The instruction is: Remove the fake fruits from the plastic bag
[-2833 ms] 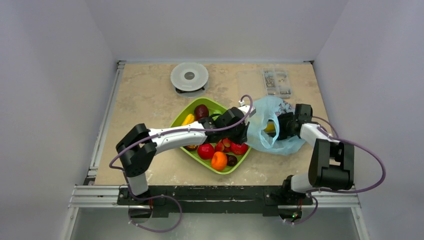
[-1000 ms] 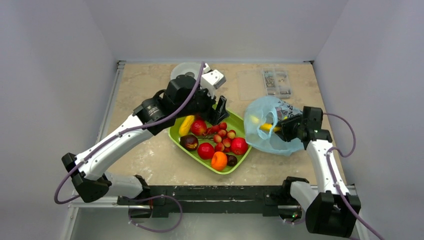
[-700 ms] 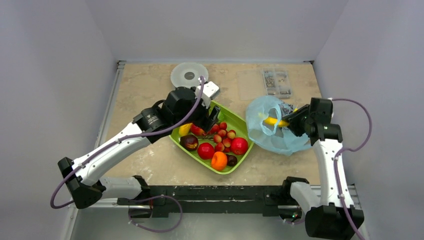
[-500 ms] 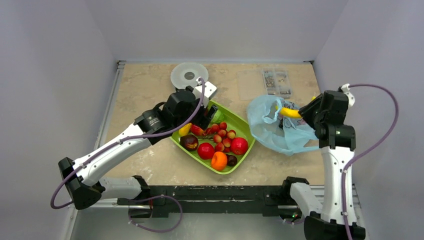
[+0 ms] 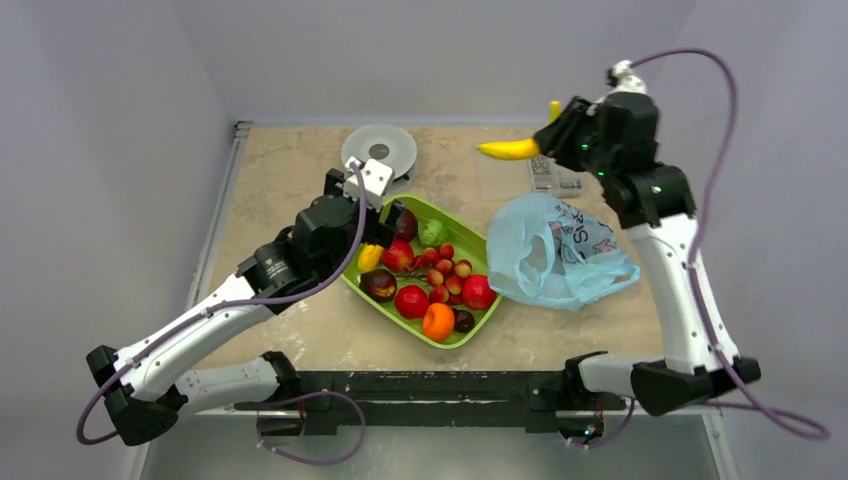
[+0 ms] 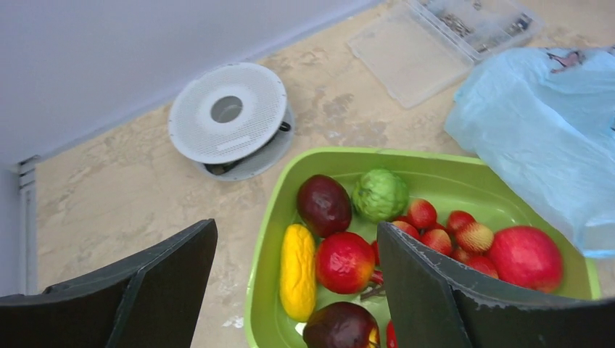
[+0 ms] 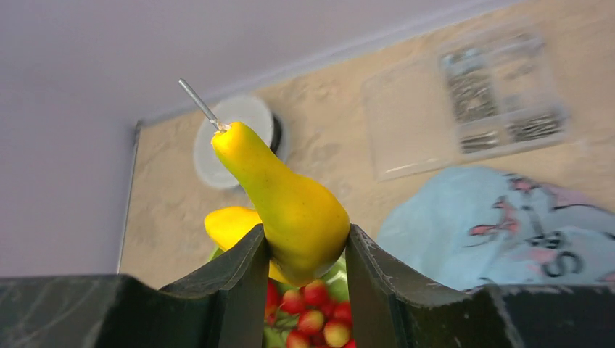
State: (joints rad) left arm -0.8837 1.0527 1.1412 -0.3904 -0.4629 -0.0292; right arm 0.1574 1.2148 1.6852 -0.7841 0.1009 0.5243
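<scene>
The beige stone-look surface (image 5: 290, 200) carries everything. On its right half the light-blue plastic bag (image 5: 560, 255) lies crumpled, its pink-and-dark print facing up and its left edge against the green tray (image 5: 458, 225). Behind the tray sit a white perforated disc (image 5: 379, 152) and, further right, a clear compartment box (image 6: 435, 51).

The right arm is raised high. The right claw (image 7: 304, 239) is clamped on a yellow banana (image 5: 510, 150), both fingers pressed against its sides. The banana is in the air over the far part of the surface, well apart from the bag.

The left claw (image 6: 296, 226) is spread wide with nothing between its fingers, above the far left end of the tray.

The other fruits lie in the tray: a red ball (image 6: 526, 257), a second red ball (image 6: 344, 261), a dark purple-brown fruit (image 6: 324, 204) touching a lumpy green ball (image 6: 379, 194), an orange (image 5: 438, 321), and a cluster of red berries (image 6: 442, 225). The small dark piece (image 5: 463, 321) just beside the orange may be a grape bunch; it is too small to tell.
</scene>
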